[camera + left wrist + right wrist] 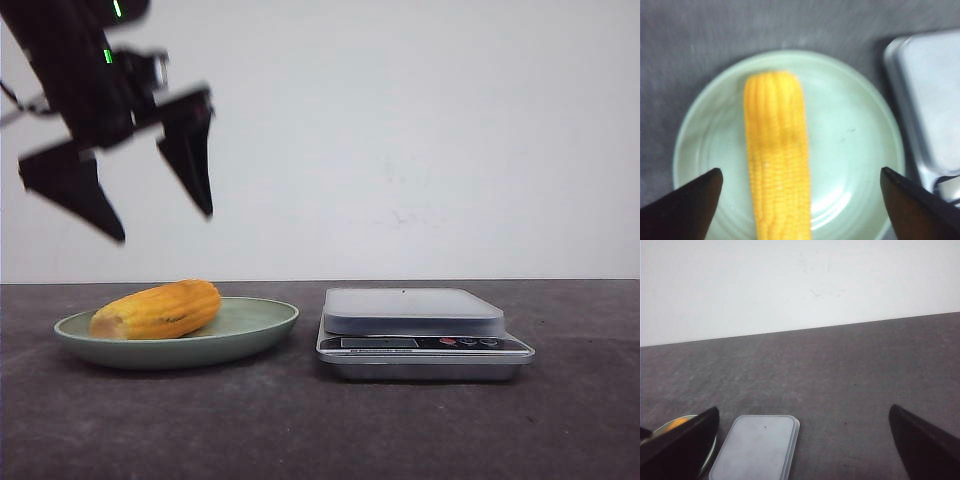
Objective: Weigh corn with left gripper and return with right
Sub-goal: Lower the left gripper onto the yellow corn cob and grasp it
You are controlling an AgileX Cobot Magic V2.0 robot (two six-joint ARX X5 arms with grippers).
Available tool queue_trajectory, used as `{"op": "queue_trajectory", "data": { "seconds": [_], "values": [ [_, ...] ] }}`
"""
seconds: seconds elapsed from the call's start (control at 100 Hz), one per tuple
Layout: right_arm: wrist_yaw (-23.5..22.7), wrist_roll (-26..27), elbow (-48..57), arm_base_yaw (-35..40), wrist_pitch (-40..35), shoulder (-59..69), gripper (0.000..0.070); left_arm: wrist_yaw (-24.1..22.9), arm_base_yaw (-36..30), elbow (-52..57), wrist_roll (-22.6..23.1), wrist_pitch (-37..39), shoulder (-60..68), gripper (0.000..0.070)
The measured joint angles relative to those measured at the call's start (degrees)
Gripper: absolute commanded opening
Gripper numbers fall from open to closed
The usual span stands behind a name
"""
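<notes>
Yellow corn [158, 310] on green plate [250, 335] beside scale [420, 335] — left pincer [165, 225] above, fingers apart, nothing between.

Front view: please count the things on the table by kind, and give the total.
Corn: 1
Green plate: 1
Kitchen scale: 1
Total: 3
</notes>
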Motion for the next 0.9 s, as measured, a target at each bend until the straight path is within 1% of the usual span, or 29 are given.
{"op": "queue_trajectory", "data": {
  "seconds": [0.18, 0.24, 0.3, 0.4, 0.45, 0.54, 0.57, 0.61, 0.9],
  "values": [
    [0.0, 0.0, 0.0, 0.0, 0.0, 0.0, 0.0692, -0.3, -0.4, 0.0, 0.2, 0.4, 5.7, 0.0576],
    [0.0, -0.1, 0.0, 0.0, 0.0, 0.0, 0.0688, -1.2, -0.6, 0.0, 0.3, 0.5, 7.1, 0.0525],
    [0.0, -0.1, 0.0, 0.0, 0.1, 0.0, 0.0667, -1.5, -0.7, 0.0, 0.4, 0.5, 7.9, 0.0469],
    [0.0, -0.1, 0.0, 0.0, 0.1, 0.0, 0.0654, -1.6, -1.1, 0.0, 0.5, 0.6, 8.6, 0.0444],
    [0.0, -0.1, 0.0, 0.0, 0.1, 0.0, 0.0653, -1.6, -1.4, 0.0, 0.5, 0.7, 9.1, 0.0368],
    [0.0, -0.1, 0.0, 0.0, 0.1, 0.0, 0.0644, -2.6, -2.0, 0.0, 0.7, 0.6, 9.9, 0.0130],
    [0.0, -0.1, 0.0, 0.0, 0.1, 0.0, 0.0644, -2.8, -2.2, 0.0, 0.7, 0.5, 10.0, 0.0066],
    [0.0, -0.1, 0.0, 0.0, 0.1, 0.0, 0.0644, -2.9, -2.5, 0.0, 0.9, 0.5, 10.0, 0.0006],
    [0.0, -0.1, 0.0, 0.0, 0.1, 0.0, 0.0643, -5.6, -3.7, 0.0, 1.9, -0.1, 8.8, 0.0003]
  ]
}}
